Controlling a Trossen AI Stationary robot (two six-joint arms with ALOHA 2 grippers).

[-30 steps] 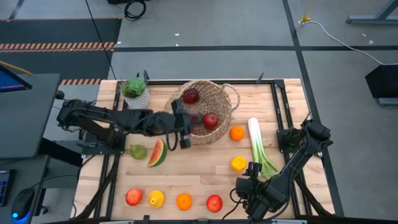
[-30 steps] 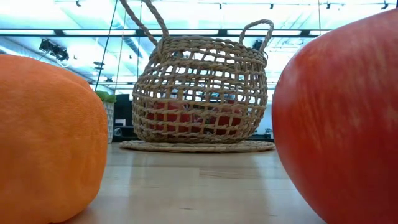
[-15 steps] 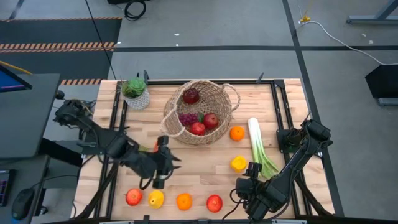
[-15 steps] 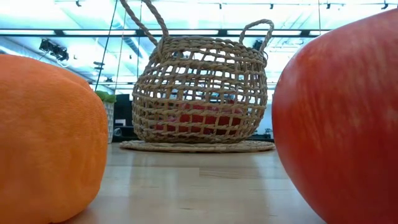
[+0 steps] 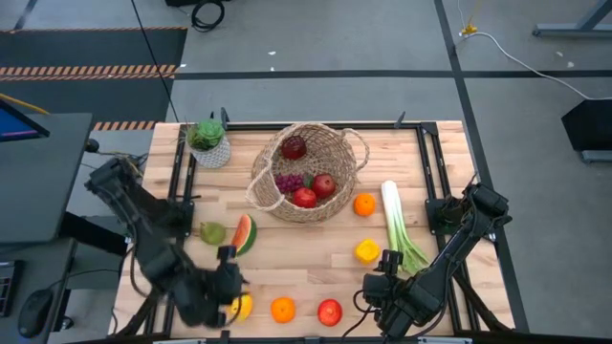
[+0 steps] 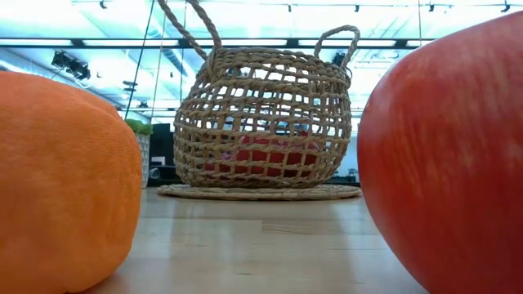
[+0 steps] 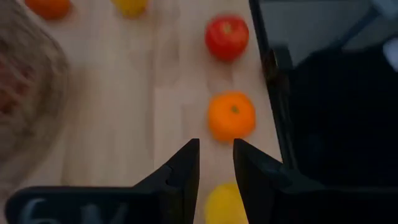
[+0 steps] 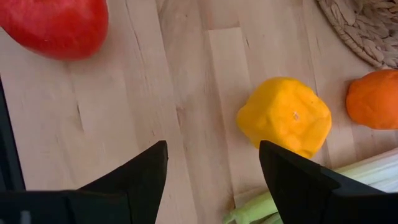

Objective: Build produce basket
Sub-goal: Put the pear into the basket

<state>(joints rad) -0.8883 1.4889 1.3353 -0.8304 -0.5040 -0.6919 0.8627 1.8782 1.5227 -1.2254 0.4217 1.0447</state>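
Your left gripper (image 5: 228,287) has swung from the basket (image 5: 304,172) to the table's front edge, fingers narrowly parted and empty above a lemon (image 7: 225,205). Basket sits mid-table; right gripper (image 5: 384,287) waits partly open.

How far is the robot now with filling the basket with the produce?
Partly done. The basket already holds three red apples and purple grapes. In hand: nothing; the left gripper hovers, narrowly open, over the yellow lemon at the near edge. The right gripper waits open at the near right. Left on the table: pear, watermelon slice, oranges, leek, an apple.
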